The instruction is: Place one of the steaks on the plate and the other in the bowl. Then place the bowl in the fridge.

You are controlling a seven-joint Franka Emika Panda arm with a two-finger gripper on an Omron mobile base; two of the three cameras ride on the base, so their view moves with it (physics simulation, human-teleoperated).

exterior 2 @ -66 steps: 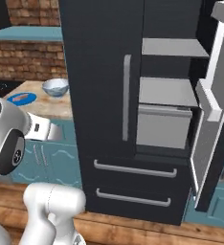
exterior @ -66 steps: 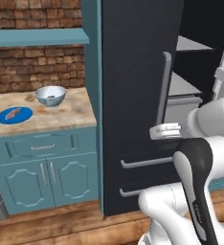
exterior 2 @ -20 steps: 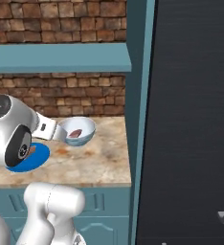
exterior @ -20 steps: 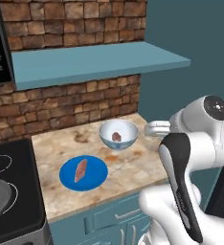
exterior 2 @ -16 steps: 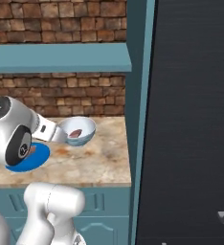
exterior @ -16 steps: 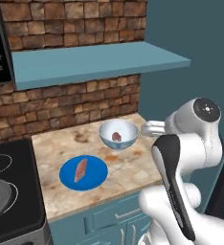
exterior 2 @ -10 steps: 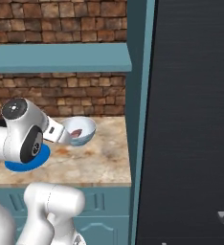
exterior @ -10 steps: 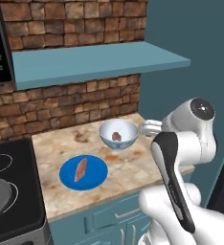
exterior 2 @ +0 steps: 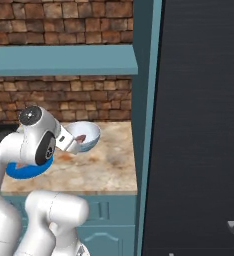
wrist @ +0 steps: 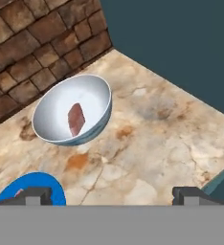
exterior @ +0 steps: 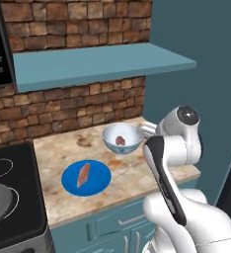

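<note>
gripper (wrist: 111, 194) spread wide, holding nothing, hovering over marble counter (wrist: 152, 143); bowl (wrist: 72, 116) ahead of fingertips (wrist: 35, 195), apart from them, near brick wall (wrist: 32, 52); one bowl, one steak (wrist: 76, 119) inside it; one blue plate (exterior: 86, 178) on counter nearer stove (exterior: 11, 197), well apart from claw, one steak (exterior: 83, 175) lying on it; two steaks total; black fridge (exterior 2: 201, 125) at right, right-hand door open
</note>
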